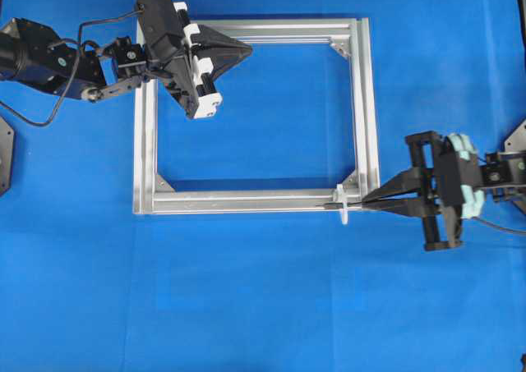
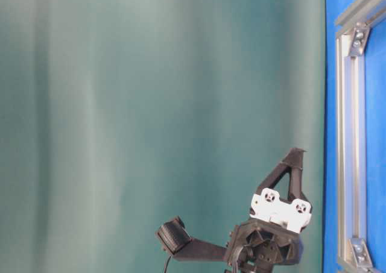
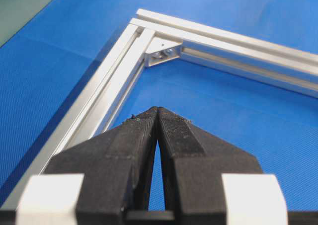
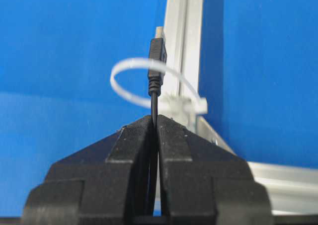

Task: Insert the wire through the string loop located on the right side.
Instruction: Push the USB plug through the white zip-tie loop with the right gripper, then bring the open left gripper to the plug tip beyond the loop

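Right pincer (image 4: 155,118) pinching thin black wire (image 4: 154,103) — silvery plug tip

My right hand (image 1: 366,201) reaches in from the right, fingers pressed together around the wire (image 4: 155,93) (its plug pokes out past my fingertips). My left hand (image 1: 246,52) hovers at upper left, fingers closed on nothing, arm extended from the left edge.

Bright, even light with soft shadows; near fingers (image 4: 134,150) blur in both wrist views.
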You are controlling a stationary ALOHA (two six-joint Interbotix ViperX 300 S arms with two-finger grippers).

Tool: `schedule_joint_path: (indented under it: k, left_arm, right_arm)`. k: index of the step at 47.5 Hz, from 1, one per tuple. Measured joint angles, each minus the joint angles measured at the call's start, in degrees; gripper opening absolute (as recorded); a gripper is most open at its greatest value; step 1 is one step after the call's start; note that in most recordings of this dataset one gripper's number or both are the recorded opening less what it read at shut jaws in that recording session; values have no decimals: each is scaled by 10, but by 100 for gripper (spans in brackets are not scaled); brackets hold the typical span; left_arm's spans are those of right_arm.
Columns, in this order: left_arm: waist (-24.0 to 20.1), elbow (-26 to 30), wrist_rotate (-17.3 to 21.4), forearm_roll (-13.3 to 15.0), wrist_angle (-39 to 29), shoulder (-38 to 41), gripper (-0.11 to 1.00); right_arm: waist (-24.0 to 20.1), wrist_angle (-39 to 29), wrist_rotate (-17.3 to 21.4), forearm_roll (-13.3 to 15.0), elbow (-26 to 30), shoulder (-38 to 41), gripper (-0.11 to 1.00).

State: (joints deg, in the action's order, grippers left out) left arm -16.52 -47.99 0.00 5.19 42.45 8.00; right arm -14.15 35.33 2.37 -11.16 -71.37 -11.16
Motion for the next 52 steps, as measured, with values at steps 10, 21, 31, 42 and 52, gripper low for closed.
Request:
schedule_joint_path:
  k: [10, 21, 31, 42, 52]
  left_arm:
    - [1, 0, 0, 0, -1, -1, 0]
    - [3, 0, 0, 0, -1, 0, 0]
    - [17, -3, -3, -1, 0, 0, 0]
    - [96, -35, -6, -1, -1, -15, 0]
    - [199, -62, -23, -1, 0, -33, 0]
  right_arm:
    - [4, 5, 0, 0, 21, 24, -3]
    - [4, 6, 0, 0, 23, 26, -3]
    - [4, 6, 0, 0, 23, 26, -3]
    - [4, 6, 0, 0, 23, 26, -3]
    - [4, 7, 0, 0, 23, 26, -3]
